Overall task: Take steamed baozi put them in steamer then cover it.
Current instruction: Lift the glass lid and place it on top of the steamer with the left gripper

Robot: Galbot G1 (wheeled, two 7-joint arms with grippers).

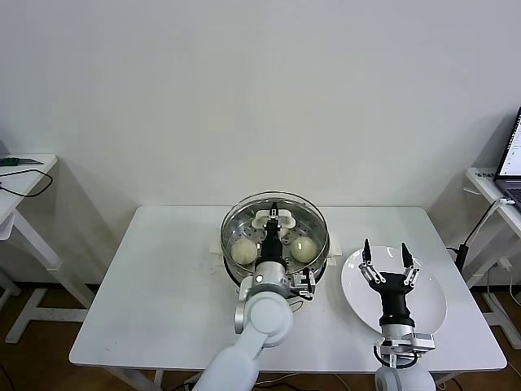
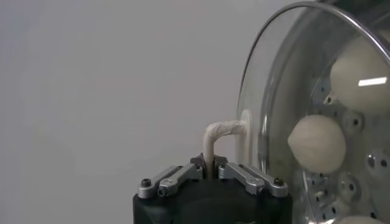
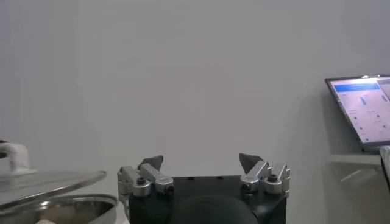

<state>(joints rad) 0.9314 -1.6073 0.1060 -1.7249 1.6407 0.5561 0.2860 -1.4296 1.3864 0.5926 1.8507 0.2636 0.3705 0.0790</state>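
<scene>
The steamer (image 1: 313, 273) stands mid-table, and the clear glass cover (image 1: 305, 213) lies over its mouth. My left gripper (image 1: 274, 226) is shut on the cover's white handle (image 1: 274, 217). Three steamed baozi (image 1: 243, 251) (image 1: 304, 248) show through the glass. In the left wrist view the jaws (image 2: 209, 163) pinch the handle (image 2: 222, 130), with the cover (image 2: 268, 91) and baozi (image 2: 317, 144) (image 2: 362, 73) behind it. The right wrist view shows the cover (image 3: 55, 182) slightly tilted just above the steamer rim (image 3: 73, 205). My right gripper (image 1: 387, 254) (image 3: 201, 162) hangs open and empty over the white plate (image 1: 431, 308).
The white table (image 1: 163, 285) carries only the steamer and the plate. A side table (image 1: 20, 175) stands far left. Far right is another stand with a laptop (image 1: 513, 155) (image 3: 359, 109) and cables.
</scene>
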